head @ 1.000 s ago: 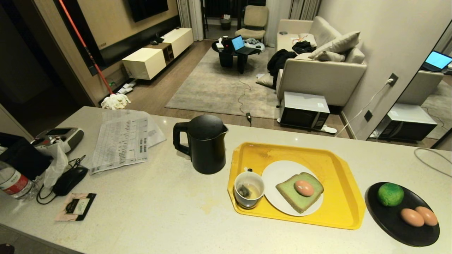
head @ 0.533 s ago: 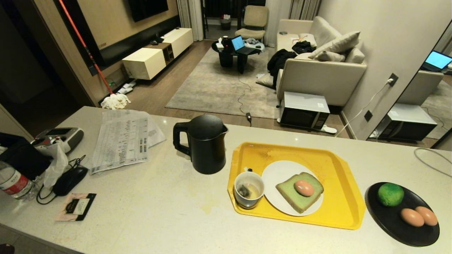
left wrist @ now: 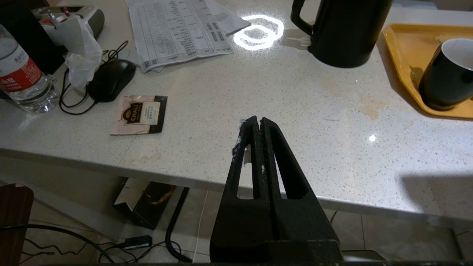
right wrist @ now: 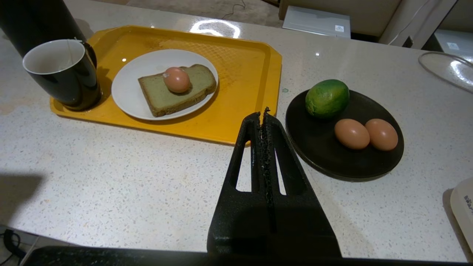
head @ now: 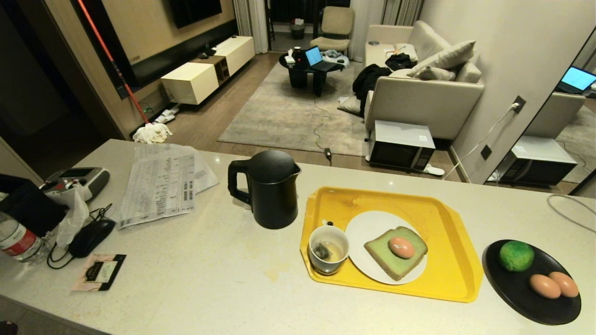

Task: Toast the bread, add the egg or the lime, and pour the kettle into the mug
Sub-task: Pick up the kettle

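Note:
The pale green bread (head: 395,252) lies on a white plate (head: 368,228) inside a yellow tray (head: 447,260), with the pinkish egg (head: 401,247) resting on top of it. The mug (head: 328,250) stands on the tray's left end, a teabag inside it. The black kettle (head: 271,188) stands left of the tray. The lime (head: 516,255) sits on a black plate (head: 517,293) at the right. Neither arm shows in the head view. My left gripper (left wrist: 258,120) is shut and empty at the counter's near edge. My right gripper (right wrist: 261,114) is shut and empty, short of the tray (right wrist: 236,122).
Two plain brown eggs (head: 554,285) share the black plate. Papers (head: 160,184), a computer mouse (head: 91,237), a water bottle (head: 18,242) and a tea sachet (head: 100,272) lie on the counter's left. A living room with a sofa (head: 423,93) lies beyond.
The whole head view has shifted very slightly; nothing on the counter has moved.

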You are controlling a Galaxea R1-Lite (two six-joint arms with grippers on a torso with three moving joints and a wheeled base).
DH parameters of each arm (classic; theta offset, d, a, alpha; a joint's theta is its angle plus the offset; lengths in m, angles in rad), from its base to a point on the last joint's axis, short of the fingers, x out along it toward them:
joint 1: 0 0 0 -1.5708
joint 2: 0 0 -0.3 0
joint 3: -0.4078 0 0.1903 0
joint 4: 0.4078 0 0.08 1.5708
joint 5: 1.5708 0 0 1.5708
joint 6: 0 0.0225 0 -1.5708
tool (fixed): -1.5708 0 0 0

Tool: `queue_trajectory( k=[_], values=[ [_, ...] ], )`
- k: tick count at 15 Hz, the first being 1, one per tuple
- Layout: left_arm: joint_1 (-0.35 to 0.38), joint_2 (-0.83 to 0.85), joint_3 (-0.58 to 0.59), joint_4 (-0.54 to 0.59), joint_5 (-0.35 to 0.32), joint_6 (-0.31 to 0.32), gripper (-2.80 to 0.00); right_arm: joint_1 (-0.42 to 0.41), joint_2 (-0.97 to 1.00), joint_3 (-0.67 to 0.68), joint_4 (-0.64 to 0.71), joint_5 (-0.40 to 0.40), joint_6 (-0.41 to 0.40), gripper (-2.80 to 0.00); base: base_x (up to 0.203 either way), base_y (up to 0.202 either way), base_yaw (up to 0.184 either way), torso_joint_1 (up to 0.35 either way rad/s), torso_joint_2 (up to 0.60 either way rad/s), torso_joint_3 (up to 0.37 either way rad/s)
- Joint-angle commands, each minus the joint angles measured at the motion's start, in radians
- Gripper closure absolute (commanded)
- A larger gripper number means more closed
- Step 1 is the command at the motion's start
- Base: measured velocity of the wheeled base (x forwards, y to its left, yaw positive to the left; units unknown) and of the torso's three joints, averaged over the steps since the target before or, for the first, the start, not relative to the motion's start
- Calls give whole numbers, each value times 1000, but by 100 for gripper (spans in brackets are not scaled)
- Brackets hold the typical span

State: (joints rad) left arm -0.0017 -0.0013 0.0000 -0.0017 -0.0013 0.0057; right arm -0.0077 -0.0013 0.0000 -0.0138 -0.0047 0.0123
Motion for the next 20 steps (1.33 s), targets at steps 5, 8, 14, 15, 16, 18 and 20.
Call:
queue_trajectory(
  k=[5, 8, 14, 15, 16, 18, 20],
  values=[
    [0, 0, 0, 0, 1, 0, 0, 0, 1, 2, 0, 0, 0, 0, 0, 0, 0, -68, 138, 66],
    [0, 0, 0, 0, 0, 0, 0, 0, 2, 3, 0, 0, 0, 0, 0, 0, 0, -75, 148, 70],
    [0, 0, 0, -1, 1, 3, 0, 0, 3, 3, 0, 0, 0, 0, 0, 0, 0, -91, 170, 85],
    [0, 0, 0, -1, 1, 3, 0, 0, 2, 2, 0, 0, 0, 0, 0, 0, 0, -110, 199, 95],
    [0, 0, 0, 0, 1, 3, 0, 0, 1, 3, 0, 0, 0, 0, 0, 0, 0, -105, 209, 103],
    [0, 0, 0, -1, 1, 3, 0, 0, 1, 3, -2, 0, 0, 0, 0, 0, 0, -114, 209, 93],
    [0, 0, 0, 0, 0, 3, 0, 0, 1, 3, -2, 0, 0, 0, 0, 0, 0, -26, 63, 26]
  ],
)
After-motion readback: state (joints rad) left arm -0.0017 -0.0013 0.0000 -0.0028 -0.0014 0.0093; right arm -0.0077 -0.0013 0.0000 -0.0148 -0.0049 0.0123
